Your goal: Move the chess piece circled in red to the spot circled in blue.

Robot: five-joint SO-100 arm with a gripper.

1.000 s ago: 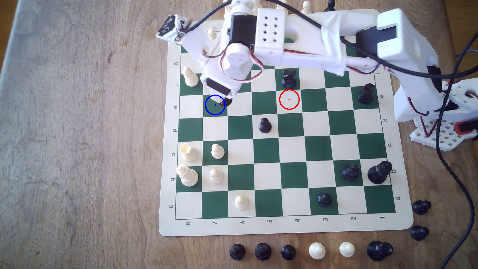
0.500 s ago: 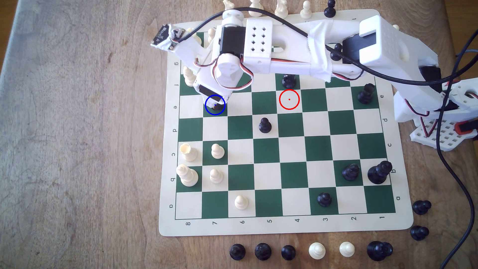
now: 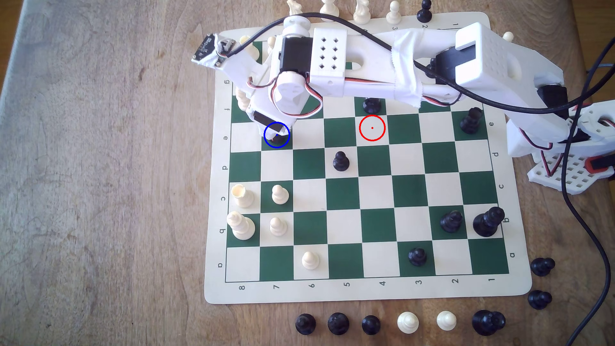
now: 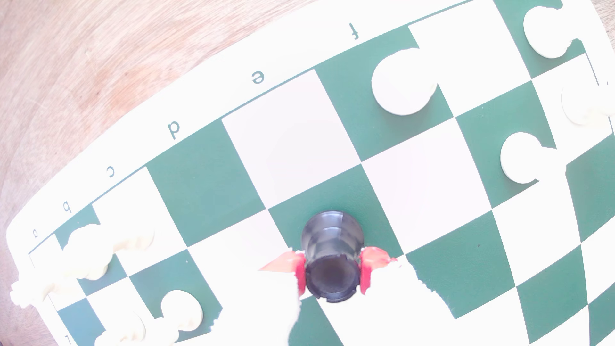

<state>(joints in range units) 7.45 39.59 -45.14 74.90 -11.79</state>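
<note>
I have the rook (image 4: 331,262) pinched between the two red pads (image 4: 366,272) of the gripper (image 4: 332,276), which is closed on its upper body just under the rim. It stands upright, long axis straight down from the gripper, and its round base is over the green square that carries the blue ring. In the exterior view the gripper (image 3: 278,133) sits inside that ring, the spot (image 3: 270,143), and covers most of the rook. The relation that matters now is vertical: base against board. From the wrist view the base looks down on the square, or very nearly, but glare washes out the contact line, so I can't be sure it is seated. My next move would be a small downward ease, then opening the pads and lifting straight up.

The red ring (image 3: 372,128) on the cream square holds no piece.

Counts: one arm, one gripper, one held rook. On the board (image 3: 366,292), I make out six other black pieces and roughly nine white ones; some are half hidden behind the arm. Off the board along the near edge are four black and two white, with two more black by the corner.
</note>
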